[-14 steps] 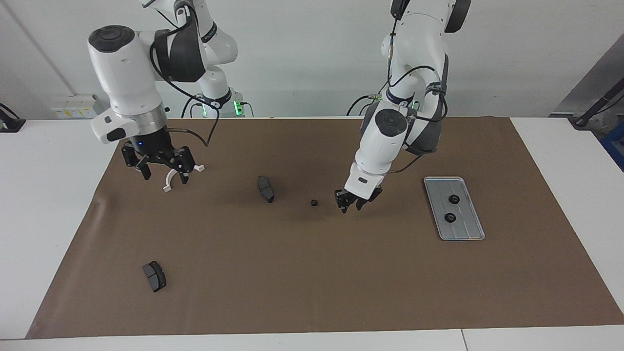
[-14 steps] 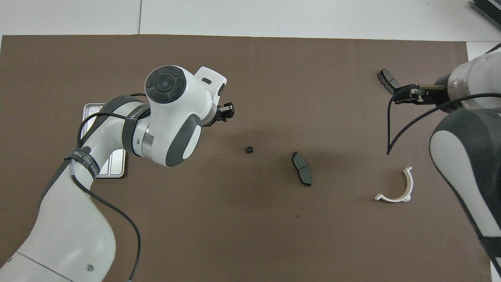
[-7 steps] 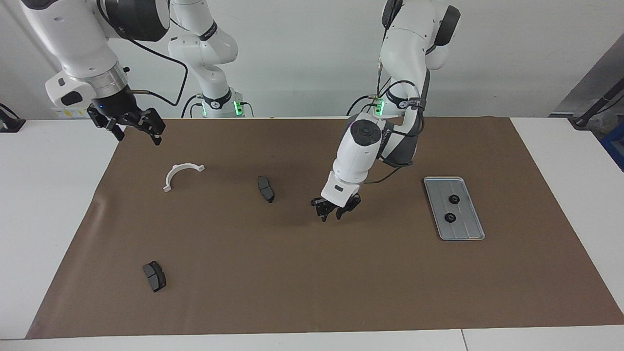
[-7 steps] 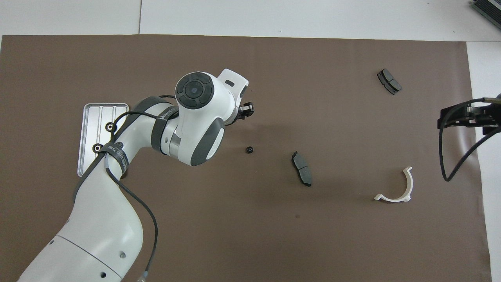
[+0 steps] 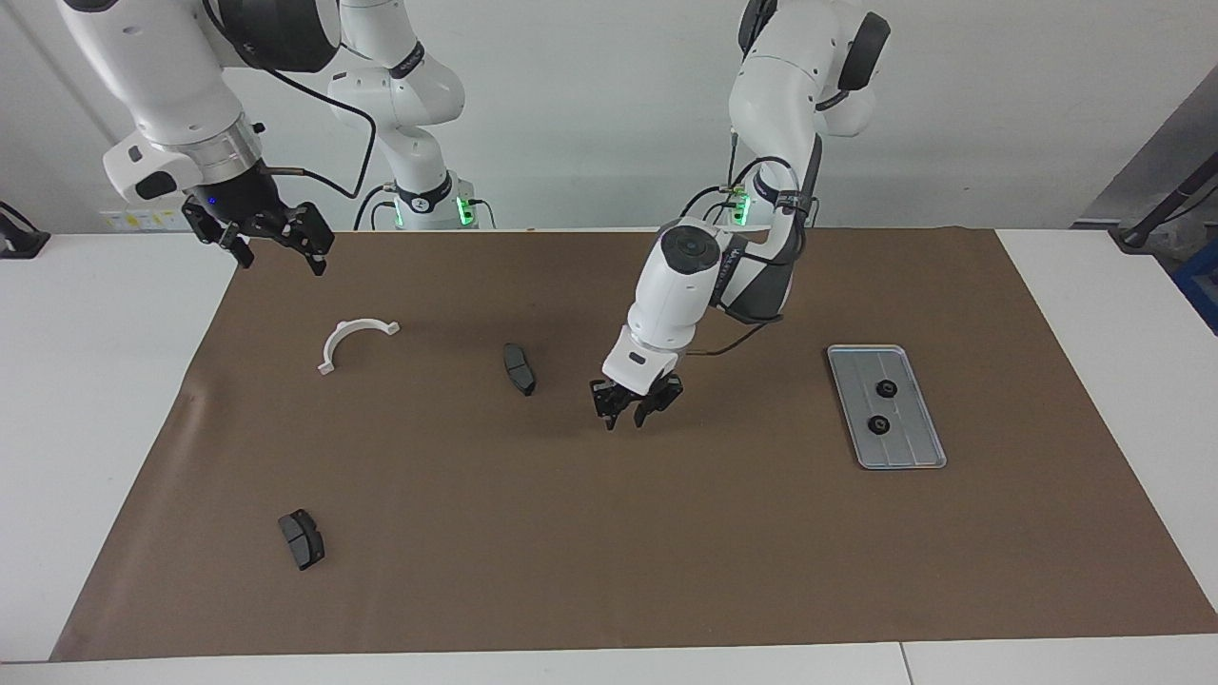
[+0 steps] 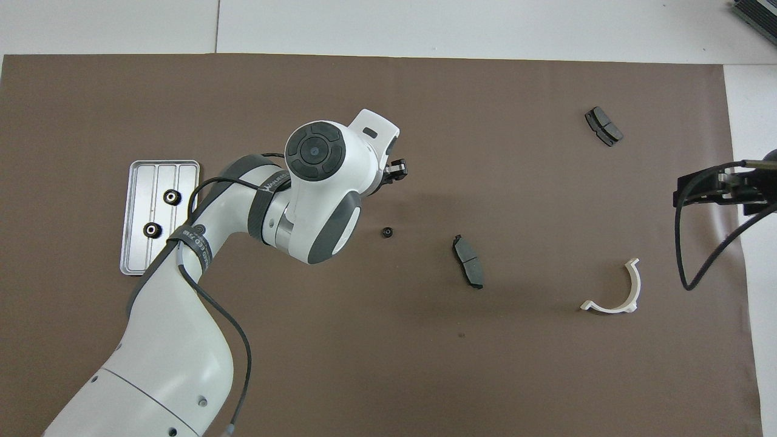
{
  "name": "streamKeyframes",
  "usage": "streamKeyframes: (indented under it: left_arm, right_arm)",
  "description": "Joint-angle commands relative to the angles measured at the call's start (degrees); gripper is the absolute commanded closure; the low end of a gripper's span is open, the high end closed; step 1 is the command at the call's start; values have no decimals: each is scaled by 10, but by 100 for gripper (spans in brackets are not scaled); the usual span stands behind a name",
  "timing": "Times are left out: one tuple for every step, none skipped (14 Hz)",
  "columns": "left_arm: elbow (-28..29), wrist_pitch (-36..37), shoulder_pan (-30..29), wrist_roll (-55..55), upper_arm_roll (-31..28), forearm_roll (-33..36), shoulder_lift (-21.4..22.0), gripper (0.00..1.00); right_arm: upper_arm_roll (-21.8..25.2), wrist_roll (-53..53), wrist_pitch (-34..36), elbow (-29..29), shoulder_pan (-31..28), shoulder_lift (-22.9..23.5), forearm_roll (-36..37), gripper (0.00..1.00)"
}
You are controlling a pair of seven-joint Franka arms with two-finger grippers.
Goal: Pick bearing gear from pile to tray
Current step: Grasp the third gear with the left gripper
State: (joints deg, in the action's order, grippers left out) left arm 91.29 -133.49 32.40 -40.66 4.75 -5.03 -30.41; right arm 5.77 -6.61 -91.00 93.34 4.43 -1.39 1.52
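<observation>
A tiny black gear [image 6: 386, 232] lies alone on the brown mat; in the facing view my left gripper hides it. My left gripper [image 5: 625, 420] is open and low just beyond the gear's spot; it also shows in the overhead view [image 6: 396, 171]. The silver-grey tray [image 5: 909, 447] lies toward the left arm's end and holds two black gears [image 5: 886, 387] [image 5: 879, 424]. The tray also shows in the overhead view [image 6: 185, 176]. My right gripper [image 5: 281, 257] is open, empty and raised over the mat's edge at the right arm's end.
The white curved bracket [image 5: 354, 340] lies on the mat near the right arm's end. One dark brake pad [image 5: 519, 368] lies beside the loose gear, another [image 5: 301, 538] lies farther from the robots. White table borders the mat.
My left gripper has moved from beside the loose gear to just beyond it and now hides it in the facing view. My right gripper has risen and moved toward the mat's edge.
</observation>
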Motion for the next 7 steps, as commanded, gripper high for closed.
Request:
streamKeyframes:
  left_arm:
    - [15, 5, 26, -26, -11, -12, 4, 53]
    - [14, 18, 27, -26, -12, -11, 6, 53]
    - [15, 29, 30, -26, -13, -10, 8, 53]
    - [16, 40, 34, -27, -14, -10, 9, 53]
    - [16, 48, 35, -33, -14, -9, 10, 53]
    - [16, 53, 35, -40, -14, -7, 11, 53]
    - [19, 61, 42, -46, -15, -6, 11, 53]
  right_arm:
    - [1, 3, 6, 6, 1, -10, -10, 0]
    - [1, 2, 5, 9, 0, -11, -10, 0]
    - [1, 0, 6, 11, -1, -13, -10, 0]
    - [1, 4, 6, 12, -3, -13, -10, 0]
    - [1, 1, 0, 12, 0, -13, -10, 0]
    - [1, 4, -1, 12, 1, -13, -10, 0]
    - [1, 3, 0, 12, 1, -13, -10, 0]
